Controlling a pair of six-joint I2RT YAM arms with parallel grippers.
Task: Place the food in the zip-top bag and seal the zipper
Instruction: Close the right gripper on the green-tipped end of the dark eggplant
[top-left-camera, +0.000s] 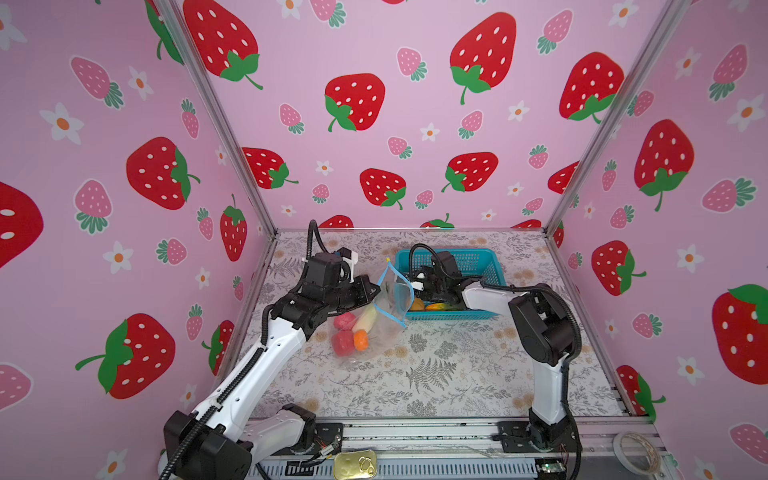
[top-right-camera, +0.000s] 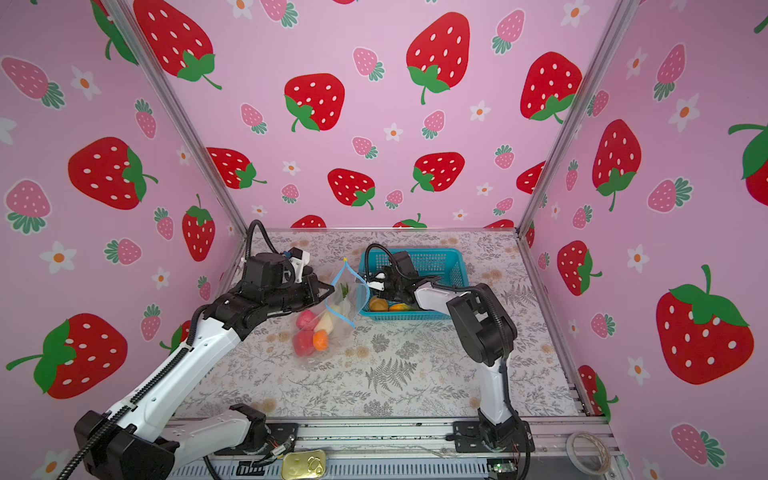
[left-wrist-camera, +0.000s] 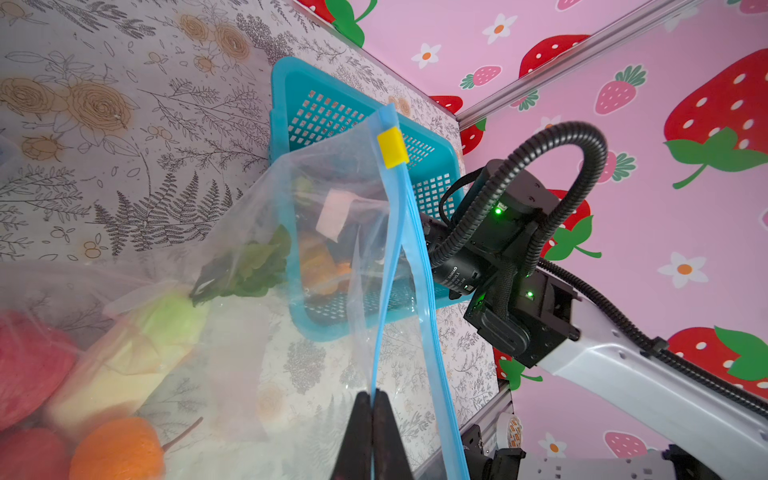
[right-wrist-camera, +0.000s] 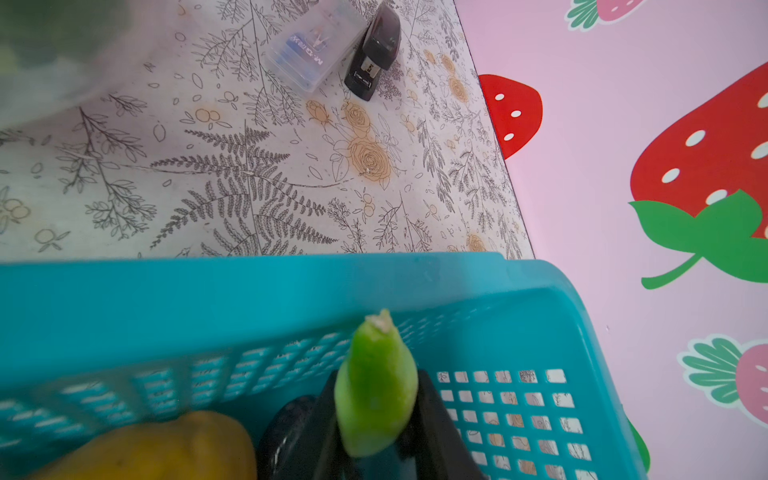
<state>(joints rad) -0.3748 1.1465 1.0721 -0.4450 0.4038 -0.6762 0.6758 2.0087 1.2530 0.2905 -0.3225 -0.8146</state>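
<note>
Only the left wrist view shows the left arm's fingers pressed together on the thin light-blue zipper strip, well apart from its yellow slider tab. The large crinkly transparent zip-top bag rests on the floral worktop, its mouth lifted beside the teal perforated plastic basket. It holds four toys: two red-pink lumps, one orange fruit and one white radish. Only the right wrist view shows the right arm's fingers pinching one green cucumber piece inside the basket, beside one yellow-orange piece.
</note>
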